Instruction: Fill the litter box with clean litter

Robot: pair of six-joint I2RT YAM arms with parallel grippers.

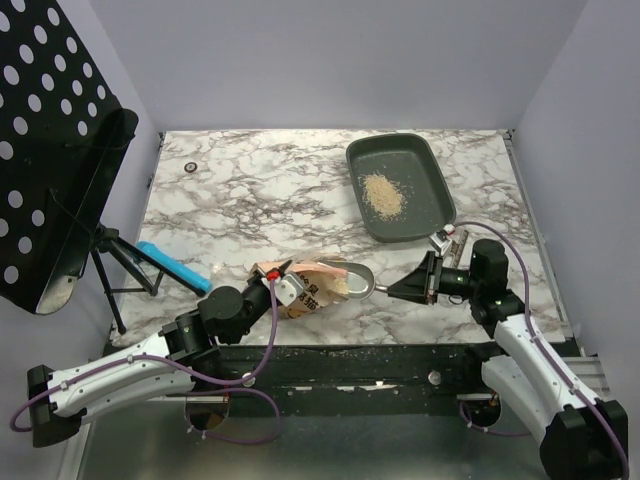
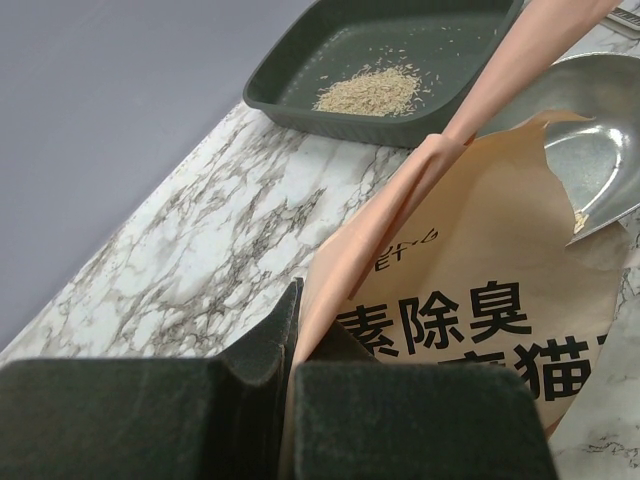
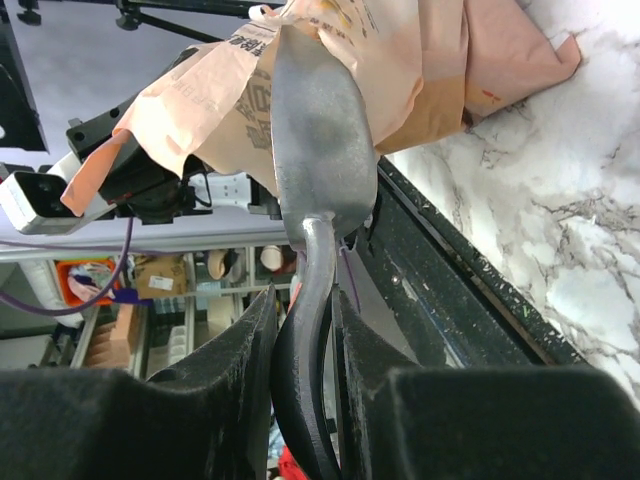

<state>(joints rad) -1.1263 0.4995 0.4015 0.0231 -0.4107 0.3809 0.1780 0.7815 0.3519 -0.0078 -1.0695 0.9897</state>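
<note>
1. The right gripper [image 3: 305, 330] has its fingers closed tight on the handle of the metal scoop [image 3: 320, 130]. The bowl juts straight out ahead of the fingertips, turned partly on edge.
2. Just beyond those fingertips, the scoop's bowl sits at the mouth of the litter bag [image 1: 312, 290] and touches its paper. In the left wrist view the bowl looks almost bare, with only a few grains near its lip.
3. On the far side of the bag from the right hand, the left gripper [image 2: 292, 335] is pinched shut on a fold of the bag's edge and holds the opening up.
4. The litter box [image 1: 400, 187] lies farther out on the marble table [image 1: 250, 200], apart from the right hand and off to the side of its wrist. The clean litter [image 1: 382, 195] forms one small heap near the middle of the box, and most of the floor is bare.
5. The step in hand appears to be loading the scoop from the bag, and the filling looks to be at an early stage.
6. The next move likely calls for driving the bowl deeper into the bag and rolling it level so it holds a load. The scoop would then be lifted clear and carried over the box rim while the left hand keeps the mouth open.
</note>
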